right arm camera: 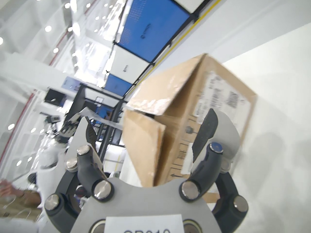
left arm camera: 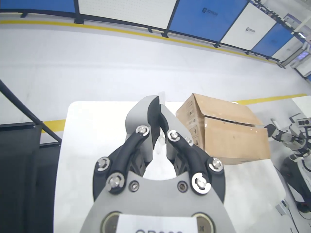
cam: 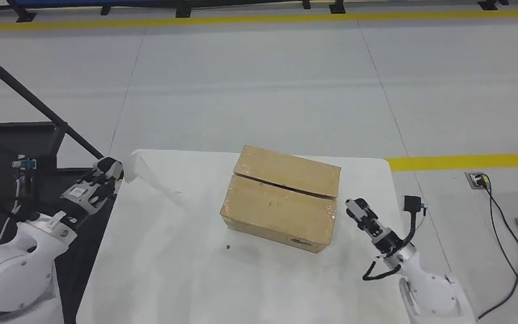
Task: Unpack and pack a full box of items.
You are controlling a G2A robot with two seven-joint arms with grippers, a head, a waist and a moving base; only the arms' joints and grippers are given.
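1. The cardboard box [cam: 279, 198] sits on the white table [cam: 162, 267], about mid-table and a little toward the far side. It is turned at a slight angle to the table's edges.
2. Its two top flaps are folded down but do not lie flush. A dark gap runs along the seam between them, and the far flap stands slightly higher than the near one. In the right wrist view the top of the box [right arm camera: 184, 103] has a shiny film on it.
3. The left gripper [cam: 109, 172] is at the table's far left corner, well apart from the box. Its fingers [left arm camera: 151, 112] are pinched together on a clear strip [left arm camera: 162, 96], which pokes out past the tips.
4. In the top view the clear strip [cam: 154, 178] runs from that gripper to the right over the table and ends short of the box.
5. The right gripper [cam: 354, 206] is just beside the right end of the box. Its fingers [right arm camera: 209, 132] are spread wide and hold nothing, and that end of the box lies in front of them.
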